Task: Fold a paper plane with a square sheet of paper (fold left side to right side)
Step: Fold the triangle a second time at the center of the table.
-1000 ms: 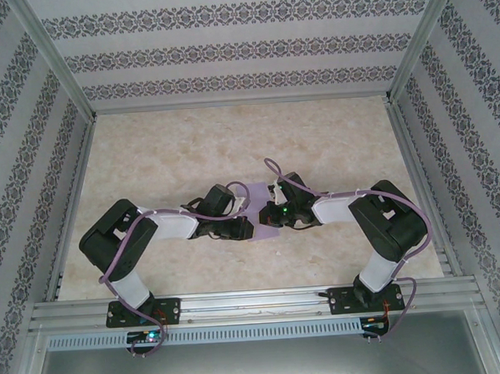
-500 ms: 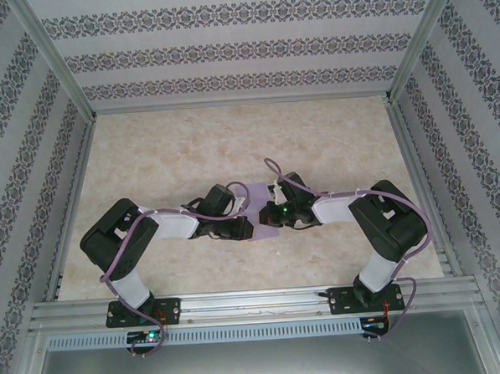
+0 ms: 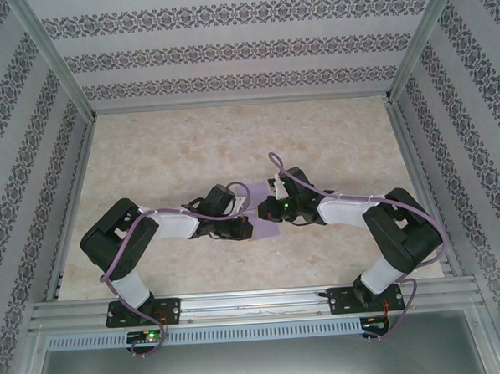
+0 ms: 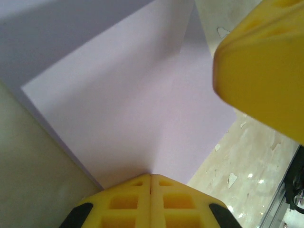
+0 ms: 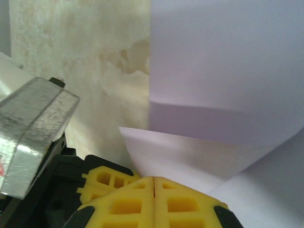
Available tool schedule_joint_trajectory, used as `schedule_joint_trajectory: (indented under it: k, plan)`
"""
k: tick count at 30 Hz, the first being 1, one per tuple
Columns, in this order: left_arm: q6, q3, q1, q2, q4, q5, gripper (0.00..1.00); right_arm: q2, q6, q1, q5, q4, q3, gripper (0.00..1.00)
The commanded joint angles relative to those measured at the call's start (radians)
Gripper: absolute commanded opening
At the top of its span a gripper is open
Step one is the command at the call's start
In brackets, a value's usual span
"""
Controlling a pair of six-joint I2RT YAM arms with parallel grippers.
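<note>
Now, the paper: the thin matte lilac square sheet of paper (image 3: 267, 230) lies near the middle of the marbled beige tabletop (image 3: 189, 148), between the two wrists and partly folded. In the left wrist view a crease runs along it and one layer sits over another.
Left fingers: the left gripper (image 4: 151, 183) has its yellow pads pressed together. The sheet's edge runs into the seam, so it looks pinched.
Right fingers: the right gripper (image 5: 154, 185) is likewise closed, and a raised flap of the sheet passes behind its pads.
Risk, tearing: only the left arm seems to hold the thin sheet. If that arm pulls or twists too hard, the sheet could rip or slip out.
Risk, skewed fold: if the flap is carried across without its edges matching, the crease would likely set crooked.
Risk, collision: a yellow finger (image 4: 266, 61), probably the other arm's, hangs just beside the left gripper. A small misjudged move could knock them together.
Surroundings: patterned wallpaper walls (image 3: 226, 50), an aluminium rail (image 3: 256, 302) at the near edge, and purple cables (image 3: 119, 252) along the arms.
In the way: a grey metal block (image 5: 33, 123) sits near the right fingers; I cannot tell what it belongs to.
</note>
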Motion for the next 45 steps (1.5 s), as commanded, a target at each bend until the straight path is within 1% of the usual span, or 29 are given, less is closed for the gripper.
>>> schedule_joint_trajectory:
  k: [1, 13, 25, 35, 45]
  plan:
    - [0.035, -0.006, -0.011, 0.045, -0.103, -0.091, 0.02, 0.000, 0.012, 0.030, 0.028, 0.017, -0.002, 0.00]
    - [0.047, 0.001, -0.013, 0.065, -0.110, -0.099, 0.02, 0.090, 0.036, 0.073, 0.096, 0.051, 0.012, 0.00]
    - [0.014, 0.009, -0.012, 0.090, -0.158, -0.136, 0.01, 0.078, 0.005, 0.073, 0.209, -0.013, -0.013, 0.00]
    - [-0.011, 0.001, -0.012, 0.115, -0.168, -0.142, 0.01, 0.074, -0.031, 0.038, 0.242, -0.035, -0.016, 0.00]
    - [-0.019, -0.006, -0.012, 0.133, -0.167, -0.139, 0.01, 0.074, -0.059, -0.021, 0.235, -0.035, -0.013, 0.00]
